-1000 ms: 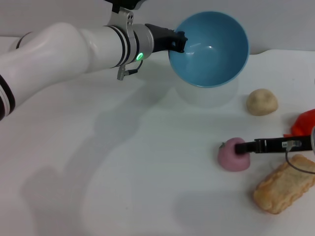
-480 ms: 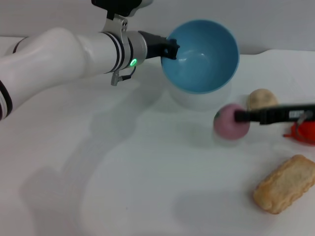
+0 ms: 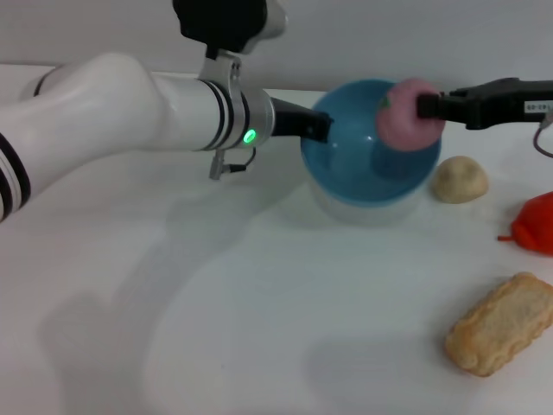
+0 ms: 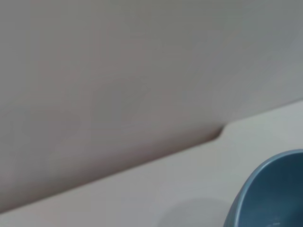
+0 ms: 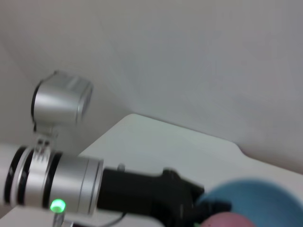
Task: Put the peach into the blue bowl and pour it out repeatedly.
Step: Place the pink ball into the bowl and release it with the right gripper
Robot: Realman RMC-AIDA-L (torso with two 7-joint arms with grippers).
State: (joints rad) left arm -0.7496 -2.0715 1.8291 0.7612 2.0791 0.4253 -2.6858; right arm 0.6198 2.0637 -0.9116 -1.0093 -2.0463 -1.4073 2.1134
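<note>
The blue bowl [image 3: 363,164] stands nearly level at the far middle of the table, and my left gripper [image 3: 318,128] is shut on its left rim. Its outer wall shows in the left wrist view [image 4: 270,194]. The pink peach [image 3: 408,113] is held in the air over the bowl's right side, and my right gripper [image 3: 425,107] is shut on it, reaching in from the right. In the right wrist view the peach's top [image 5: 227,221] and the bowl [image 5: 258,198] show at the edge.
A beige lumpy ball [image 3: 459,179] lies right of the bowl. A red pepper-like item [image 3: 536,223] sits at the right edge. A tan bread-like block [image 3: 499,323] lies at the front right. The left arm [image 3: 121,104] spans the far left.
My right gripper lifted the peach off the table and carried it up and back to above the bowl. The left arm tipped the bowl back from tilted to nearly level and lowered it.
</note>
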